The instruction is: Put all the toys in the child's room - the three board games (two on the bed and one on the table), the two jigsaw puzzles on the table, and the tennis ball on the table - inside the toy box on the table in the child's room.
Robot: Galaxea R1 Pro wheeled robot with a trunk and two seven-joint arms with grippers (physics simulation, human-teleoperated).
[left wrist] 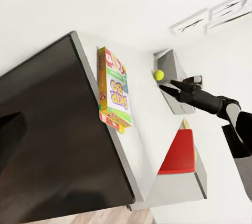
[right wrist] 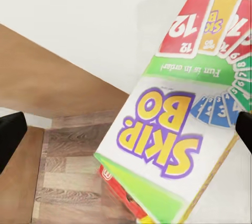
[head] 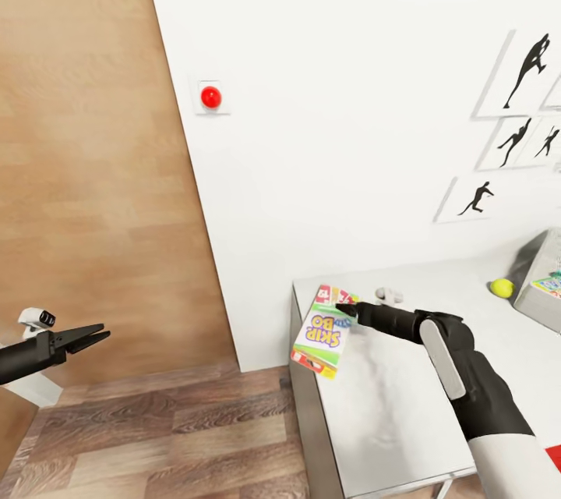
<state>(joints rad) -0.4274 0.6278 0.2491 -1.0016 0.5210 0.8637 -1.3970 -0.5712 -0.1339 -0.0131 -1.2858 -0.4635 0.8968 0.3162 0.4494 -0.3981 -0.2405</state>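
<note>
Claw tips of the right arm reach the Skip-Bo game box at the surface's near-left corner; they do not grip it. Left claw hangs open, empty, above the floor. Ball lies beside the bin, which is cut off at right.

Right end effector reaches forward, fingers parted; left end effector hangs open.
</note>
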